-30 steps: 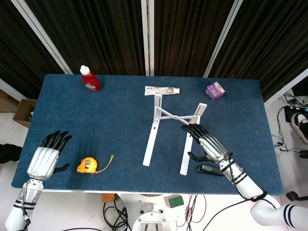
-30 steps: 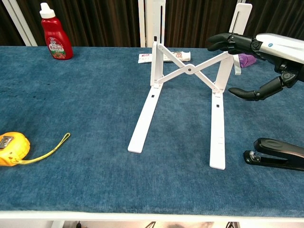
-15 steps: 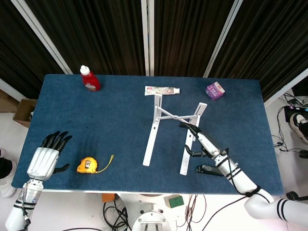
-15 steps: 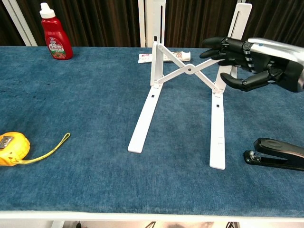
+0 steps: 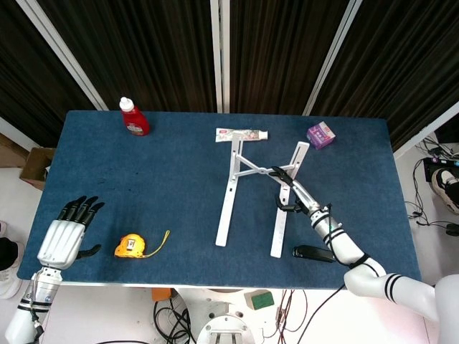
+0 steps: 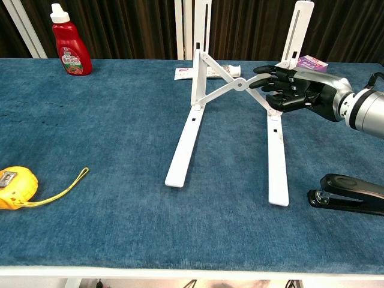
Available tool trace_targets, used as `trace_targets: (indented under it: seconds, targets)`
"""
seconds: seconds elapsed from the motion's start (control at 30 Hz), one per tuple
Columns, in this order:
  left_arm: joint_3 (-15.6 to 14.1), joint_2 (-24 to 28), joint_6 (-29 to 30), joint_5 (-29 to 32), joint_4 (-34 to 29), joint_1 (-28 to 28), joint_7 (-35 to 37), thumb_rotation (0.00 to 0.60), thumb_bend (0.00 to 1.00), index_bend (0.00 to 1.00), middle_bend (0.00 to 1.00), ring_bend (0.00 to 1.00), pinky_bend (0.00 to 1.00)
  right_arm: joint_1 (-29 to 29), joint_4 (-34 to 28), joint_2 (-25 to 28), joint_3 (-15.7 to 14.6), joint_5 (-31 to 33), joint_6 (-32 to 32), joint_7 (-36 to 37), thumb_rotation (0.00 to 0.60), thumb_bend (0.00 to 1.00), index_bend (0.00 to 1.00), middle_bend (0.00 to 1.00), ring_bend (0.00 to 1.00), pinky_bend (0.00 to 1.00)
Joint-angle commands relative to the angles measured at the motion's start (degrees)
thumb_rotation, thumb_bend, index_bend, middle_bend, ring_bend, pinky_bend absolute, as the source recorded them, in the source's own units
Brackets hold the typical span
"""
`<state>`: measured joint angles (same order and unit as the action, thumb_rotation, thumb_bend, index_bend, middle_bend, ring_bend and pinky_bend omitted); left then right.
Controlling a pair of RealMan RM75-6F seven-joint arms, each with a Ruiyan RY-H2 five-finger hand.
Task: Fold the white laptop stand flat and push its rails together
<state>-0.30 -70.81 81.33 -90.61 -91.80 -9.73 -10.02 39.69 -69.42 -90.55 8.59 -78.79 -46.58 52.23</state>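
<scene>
The white laptop stand [image 5: 228, 193] [image 6: 183, 144] stands mid-table with its two rails apart and its crossed braces raised. Both uprights [image 6: 297, 30] still stick up at the far ends. My right hand [image 5: 288, 190] [image 6: 292, 94] grips the cross brace near its right end, fingers over the top and thumb below. My left hand [image 5: 63, 239] rests near the front left corner of the table, fingers spread and holding nothing. It shows only in the head view.
A black stapler [image 5: 313, 253] [image 6: 351, 193] lies just right of the right rail's near end. A yellow tape measure [image 5: 131, 246] [image 6: 13, 187] sits front left. A red bottle [image 5: 133, 117], a toothpaste tube [image 5: 242, 134] and a purple box [image 5: 320, 134] line the far side.
My right hand moved in from the right and closed on the stand's cross brace near its right end. The right rail and its upright shifted and tilted slightly. The left hand stayed put.
</scene>
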Motion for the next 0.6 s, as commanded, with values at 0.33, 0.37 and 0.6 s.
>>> trace_targets:
  seconds: [0.33, 0.37, 0.6]
  targets:
    - [0.27, 0.90, -4.34, -3.09, -1.02, -4.56, 4.14, 0.600, 0.04, 0.17, 0.10, 0.06, 0.16, -2.07, -7.43, 4.83, -4.11, -8.89, -6.69, 1.97, 0.600, 0.58, 0.09, 0.16, 0.02, 0.07]
    - [0.27, 0.87, -4.35, -3.09, -1.16, -4.62, 4.04, 0.600, 0.04, 0.17, 0.10, 0.06, 0.16, -1.81, -8.20, 5.00, -4.21, -9.24, -6.61, 1.83, 0.600, 0.58, 0.09, 0.16, 0.02, 0.07]
    - [-0.42, 0.98, -2.81, -3.25, -2.02, -3.67, 3.15, 0.600, 0.04, 0.17, 0.10, 0.06, 0.16, 4.56, -8.96, -0.12, 0.50, -5.09, 0.19, -1.17, 0.600, 0.58, 0.09, 0.16, 0.02, 0.07]
